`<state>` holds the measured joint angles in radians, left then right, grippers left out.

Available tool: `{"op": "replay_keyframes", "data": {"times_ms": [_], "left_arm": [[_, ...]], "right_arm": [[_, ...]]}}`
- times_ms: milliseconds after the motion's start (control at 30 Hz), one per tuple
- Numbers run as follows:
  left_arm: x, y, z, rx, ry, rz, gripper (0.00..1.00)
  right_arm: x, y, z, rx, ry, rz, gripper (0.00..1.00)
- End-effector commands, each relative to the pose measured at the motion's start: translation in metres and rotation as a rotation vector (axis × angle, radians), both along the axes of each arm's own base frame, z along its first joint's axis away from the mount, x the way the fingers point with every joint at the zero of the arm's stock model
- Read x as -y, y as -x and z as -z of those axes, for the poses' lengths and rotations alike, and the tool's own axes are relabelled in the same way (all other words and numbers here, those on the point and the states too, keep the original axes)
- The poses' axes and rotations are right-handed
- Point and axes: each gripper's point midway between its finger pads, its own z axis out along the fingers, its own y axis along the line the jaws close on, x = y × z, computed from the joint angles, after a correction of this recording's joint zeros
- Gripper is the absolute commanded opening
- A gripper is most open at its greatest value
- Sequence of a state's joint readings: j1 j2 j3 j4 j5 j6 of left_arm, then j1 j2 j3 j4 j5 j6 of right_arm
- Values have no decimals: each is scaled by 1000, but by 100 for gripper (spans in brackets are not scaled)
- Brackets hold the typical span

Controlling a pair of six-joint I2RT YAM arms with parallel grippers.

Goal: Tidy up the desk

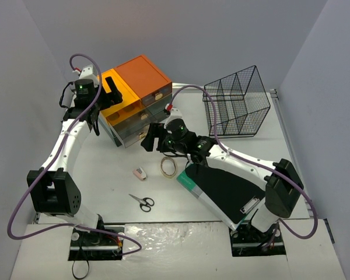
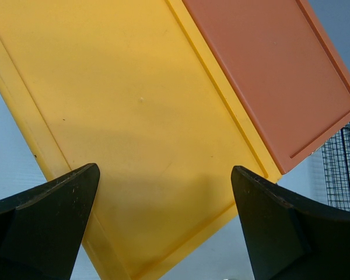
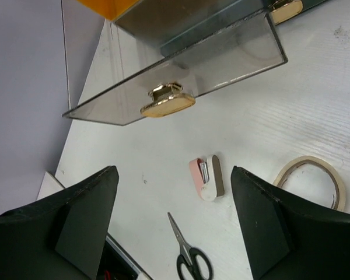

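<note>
Left gripper [image 2: 163, 175] and right gripper [image 3: 175, 175] both reach forward with jaws spread wide apart

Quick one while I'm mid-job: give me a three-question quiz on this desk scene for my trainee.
1. True or false: the black-handled steel scissors lie inside the black wire basket.
2. What lies between the small pink-and-white stapler and the green-edged black notebook? A) beige tape roll B) scissors C) basket
3. What colour is the knob on the smoky clear plastic drawer facing the open right gripper?
Key: 1 false; 2 A; 3 gold.
</note>
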<state>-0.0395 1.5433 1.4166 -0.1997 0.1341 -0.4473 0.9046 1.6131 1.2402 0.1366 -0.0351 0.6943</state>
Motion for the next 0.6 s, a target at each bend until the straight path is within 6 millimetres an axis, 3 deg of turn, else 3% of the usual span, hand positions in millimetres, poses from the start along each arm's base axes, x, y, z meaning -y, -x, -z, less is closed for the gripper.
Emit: {"op": "replay_keyframes", "data": {"times_ms": [0,67,100,200,267,467,567], "left_arm": [[-26,37,79,-309,-24,-90,97],[-26,37,78,-308,-27,-90,97],[-26,37,78,-308,-29,-89,97],[-26,37,76,-307,-32,-90,97],[-27,37,75,-306,-32,-90,97],[-27,38,75,-308,-37,-90,97],[-28,39,73,-308,-43,-87,97]], "right_arm": [[-2,19,7,21,53,-94,73],[0,29,40,-30,153,-123,70],[-3,32,39,-20,158,-139,70],[-11,48,82,-16,299,-187,67],[-13,48,102,18,381,-169,67],[-36,47,127,137,447,-171,62],[-44,45,128,183,427,-163,61]]}}
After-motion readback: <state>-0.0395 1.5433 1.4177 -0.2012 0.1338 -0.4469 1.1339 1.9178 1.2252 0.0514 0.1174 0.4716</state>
